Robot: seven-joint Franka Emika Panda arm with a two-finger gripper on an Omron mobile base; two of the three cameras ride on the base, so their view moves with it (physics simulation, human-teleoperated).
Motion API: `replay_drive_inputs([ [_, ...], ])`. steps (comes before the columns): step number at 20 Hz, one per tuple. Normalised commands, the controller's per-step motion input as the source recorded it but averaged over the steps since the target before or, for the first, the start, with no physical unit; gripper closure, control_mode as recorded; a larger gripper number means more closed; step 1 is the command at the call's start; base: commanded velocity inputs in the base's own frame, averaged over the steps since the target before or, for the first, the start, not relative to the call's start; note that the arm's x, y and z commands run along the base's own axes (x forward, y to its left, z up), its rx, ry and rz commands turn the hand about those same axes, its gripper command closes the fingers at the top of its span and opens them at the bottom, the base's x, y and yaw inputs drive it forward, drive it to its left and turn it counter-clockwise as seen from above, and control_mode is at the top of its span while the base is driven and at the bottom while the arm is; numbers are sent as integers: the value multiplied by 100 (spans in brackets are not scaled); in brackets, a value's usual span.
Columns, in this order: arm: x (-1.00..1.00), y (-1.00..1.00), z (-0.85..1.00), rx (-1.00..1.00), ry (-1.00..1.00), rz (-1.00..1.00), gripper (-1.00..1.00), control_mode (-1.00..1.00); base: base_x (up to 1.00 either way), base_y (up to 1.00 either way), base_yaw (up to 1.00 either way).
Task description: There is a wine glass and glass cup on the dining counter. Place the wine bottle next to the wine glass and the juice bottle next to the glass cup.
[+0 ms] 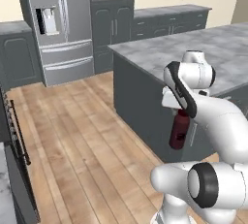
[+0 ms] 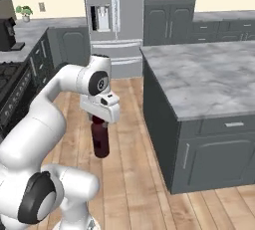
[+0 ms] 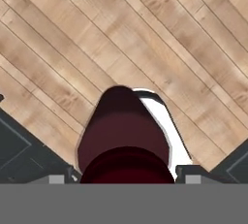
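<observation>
Beside the dining counter, over wood floor, we see the gripper clamped on the juice bottle, hanging upright. We judge placement beside the cup remains.

Glossy white arm all the way, thick rounded links like smooth tubes. Dark grey rings band the fat joints. A black stripe curves along the wrist. Boxy white hand.
</observation>
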Motion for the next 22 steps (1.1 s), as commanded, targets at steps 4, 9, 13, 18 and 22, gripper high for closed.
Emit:
replay_drive_inputs([
  [4, 0, 0, 0, 0, 0, 0, 100, 100, 43, -34, -5],
  [9, 0, 0, 0, 0, 0, 0, 100, 100, 35, -44, 1],
  [13, 0, 0, 0, 0, 0, 0, 100, 100, 27, -66, 2],
  [18, 0, 0, 0, 0, 0, 0, 100, 100, 35, -64, 3],
  [22, 0, 0, 0, 0, 0, 0, 100, 100, 51, -58, 1],
])
